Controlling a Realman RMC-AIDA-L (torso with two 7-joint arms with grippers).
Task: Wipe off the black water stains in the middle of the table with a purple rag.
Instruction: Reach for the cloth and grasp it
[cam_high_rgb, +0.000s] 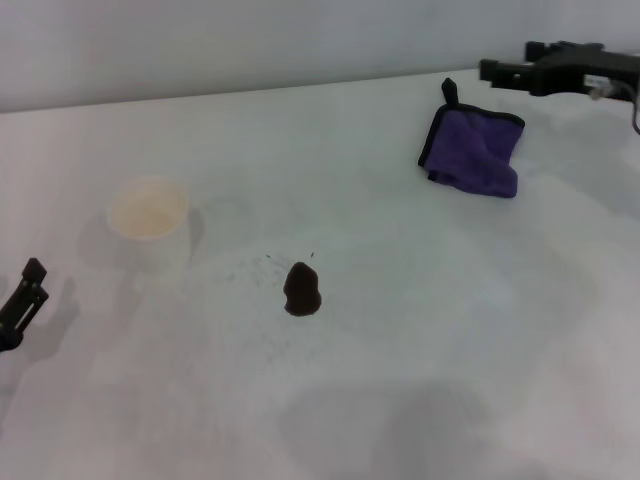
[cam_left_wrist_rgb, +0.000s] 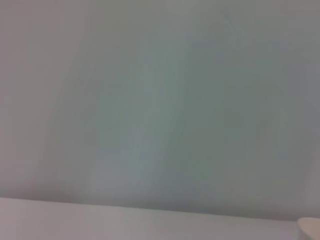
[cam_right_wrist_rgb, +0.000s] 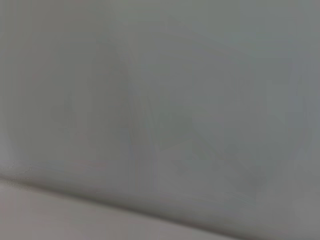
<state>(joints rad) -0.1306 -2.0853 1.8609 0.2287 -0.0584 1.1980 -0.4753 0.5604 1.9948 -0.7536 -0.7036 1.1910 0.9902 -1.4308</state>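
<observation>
The black water stains (cam_high_rgb: 302, 289) are a small dark blot with fine specks around it, in the middle of the white table (cam_high_rgb: 400, 380). The purple rag (cam_high_rgb: 473, 151), edged in black with a corner loop, lies crumpled at the far right. My right gripper (cam_high_rgb: 500, 71) hovers just beyond and to the right of the rag, apart from it. My left gripper (cam_high_rgb: 25, 297) rests low at the left edge, far from the stains. Both wrist views show a blank pale surface, with the white cup's rim at the bottom right corner of the left one.
A white paper cup (cam_high_rgb: 149, 217) stands upright to the left of the stains. A pale wall runs along the table's far edge.
</observation>
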